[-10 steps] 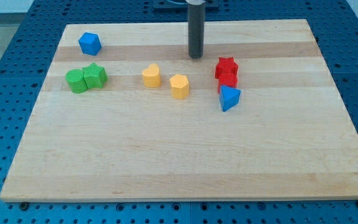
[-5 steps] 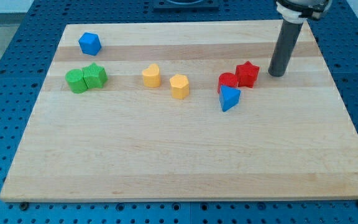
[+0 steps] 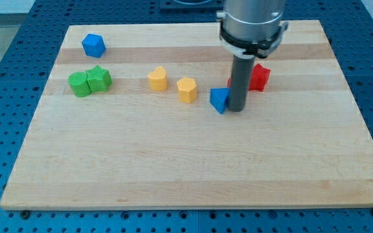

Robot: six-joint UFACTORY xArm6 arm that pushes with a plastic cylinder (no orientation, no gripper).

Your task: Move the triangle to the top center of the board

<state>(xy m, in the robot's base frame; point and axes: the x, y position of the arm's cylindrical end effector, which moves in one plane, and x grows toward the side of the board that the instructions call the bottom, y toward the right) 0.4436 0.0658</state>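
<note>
The blue triangle (image 3: 219, 99) lies a little right of the middle of the wooden board (image 3: 173, 168), which rests on the blue perforated desk (image 3: 5, 77). It is a short wedge. One corner seems to point to the near side, and a flat side is turned to the far side. I cannot make out a clear long axis, because the block is small and the rod hides part of it.

My tip (image 3: 236, 109) stands on the board at the right side of the triangle, touching it or just beside it. The arm has no hand, only this straight dark rod, so there is nothing to spread or press together.

Behind the rod, on the far right of it, is a red star block (image 3: 259, 77); another red block may be hidden there, but I cannot tell. Left of the triangle are two yellow blocks: one yellow block (image 3: 187, 89) near it, and another yellow block (image 3: 158, 79) farther left. Two green blocks (image 3: 89, 81) touch each other at the left side. A blue block (image 3: 93, 45) with several flat faces sits in the far left corner.

No writing or label can be read.
</note>
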